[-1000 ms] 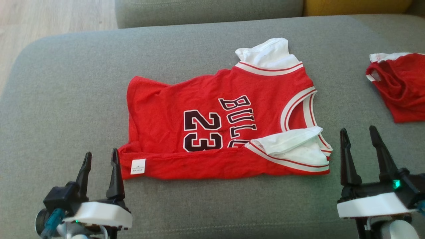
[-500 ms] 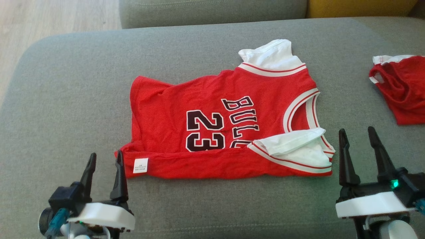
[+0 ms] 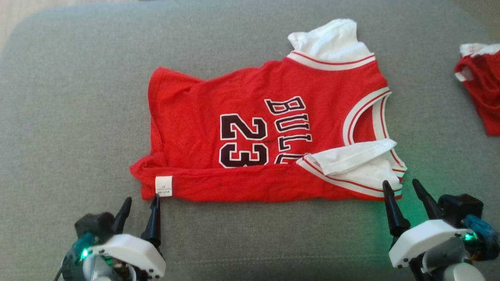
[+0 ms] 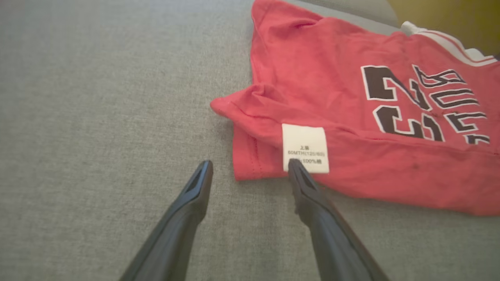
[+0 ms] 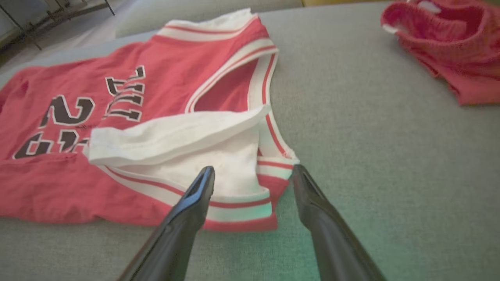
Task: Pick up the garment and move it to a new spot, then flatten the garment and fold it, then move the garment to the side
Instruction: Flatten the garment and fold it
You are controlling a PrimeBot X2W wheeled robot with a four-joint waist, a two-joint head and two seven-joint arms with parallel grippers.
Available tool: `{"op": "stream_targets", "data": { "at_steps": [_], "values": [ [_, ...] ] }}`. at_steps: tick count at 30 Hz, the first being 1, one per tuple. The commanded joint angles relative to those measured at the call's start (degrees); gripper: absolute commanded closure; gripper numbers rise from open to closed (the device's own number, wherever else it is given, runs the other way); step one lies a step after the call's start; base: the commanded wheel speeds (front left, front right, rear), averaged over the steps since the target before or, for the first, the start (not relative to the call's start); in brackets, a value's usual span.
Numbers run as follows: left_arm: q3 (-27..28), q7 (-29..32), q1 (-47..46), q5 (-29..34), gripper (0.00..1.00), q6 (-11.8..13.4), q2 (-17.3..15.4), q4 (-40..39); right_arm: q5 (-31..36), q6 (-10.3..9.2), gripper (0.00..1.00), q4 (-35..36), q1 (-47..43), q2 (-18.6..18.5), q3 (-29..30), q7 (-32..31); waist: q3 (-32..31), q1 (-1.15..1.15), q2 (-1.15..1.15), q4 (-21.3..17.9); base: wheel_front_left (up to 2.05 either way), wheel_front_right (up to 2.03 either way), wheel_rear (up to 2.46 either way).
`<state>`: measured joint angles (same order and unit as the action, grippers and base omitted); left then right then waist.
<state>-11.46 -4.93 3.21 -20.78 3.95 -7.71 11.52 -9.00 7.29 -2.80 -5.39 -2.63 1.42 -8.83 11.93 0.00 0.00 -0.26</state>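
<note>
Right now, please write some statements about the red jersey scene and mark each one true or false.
1. The red basketball jersey with white trim lies on the grey fabric sofa cushion. True.
2. The jersey's number reads 32. False: it reads 23.
3. The left jaws are shut on the small white care label. False: they stand open, with one tip at the label.
4. A second red garment lies apart, on the robot's right. True.
5. The right jaws hold the jersey. False: they stand open at its shoulder corner.
</note>
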Motion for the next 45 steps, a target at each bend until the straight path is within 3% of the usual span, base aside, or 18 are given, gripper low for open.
{"op": "stream_targets", "data": {
  "at_steps": [1,13,14,15,16,17,18,32,45],
  "values": [
    [1.79,0.27,-2.73,-0.32,0.0,-0.35,-0.55,-1.24,-0.03,0.2,0.0,1.75,1.53,-0.28,-1.4,-0.33,1.21,0.0,0.0,0.08,0.0,0.0,0.0],
    [1.33,2.23,-7.77,-2.44,0.0,-2.88,-1.34,4.21,-0.72,0.2,0.0,-1.23,3.61,-0.26,-0.97,-3.85,4.35,0.0,0.0,-0.36,0.0,0.0,0.0],
    [1.29,2.34,-8.08,-2.63,0.1,-3.15,-1.43,4.52,-0.53,0.2,0.0,-1.59,3.93,-0.25,-0.93,-3.86,4.48,0.0,0.0,-0.35,0.0,0.0,0.0],
    [1.23,2.37,-8.39,-2.8,0.52,-3.48,-1.56,4.8,-0.91,0.2,0.0,-1.99,4.23,-0.25,-1.09,-3.97,4.57,0.0,0.0,-0.33,0.0,0.0,0.0],
    [1.16,2.4,-8.66,-2.91,0.91,-3.77,-1.7,5.08,-1.32,0.2,0.18,-2.33,4.53,-0.25,-1.23,-4.04,4.65,0.0,0.0,-0.34,0.0,0.0,0.0],
    [1.06,2.49,-8.9,-3.03,1.0,-4.05,-1.83,5.35,-1.39,0.2,0.65,-2.62,4.78,-0.25,-1.38,-4.14,4.71,0.0,0.0,-0.31,0.0,0.0,0.0],
    [0.98,2.51,-9.13,-3.15,1.0,-4.32,-1.93,5.57,-1.53,0.2,1.0,-2.83,4.99,-0.25,-1.55,-4.2,4.78,0.0,0.0,-0.26,0.0,0.0,0.0],
    [1.08,1.16,-7.17,-3.0,1.0,-4.23,-3.94,1.68,-4.07,0.2,1.0,-0.16,3.51,-0.25,0.68,-1.55,2.53,0.0,0.0,0.19,0.0,0.0,0.0],
    [0.92,7.0,3.26,-4.88,1.0,-1.11,-4.67,-8.0,-6.33,0.2,1.0,4.08,-5.79,-0.25,2.65,-5.35,-1.78,0.0,0.0,-0.09,0.0,0.0,0.0]
  ]
}}
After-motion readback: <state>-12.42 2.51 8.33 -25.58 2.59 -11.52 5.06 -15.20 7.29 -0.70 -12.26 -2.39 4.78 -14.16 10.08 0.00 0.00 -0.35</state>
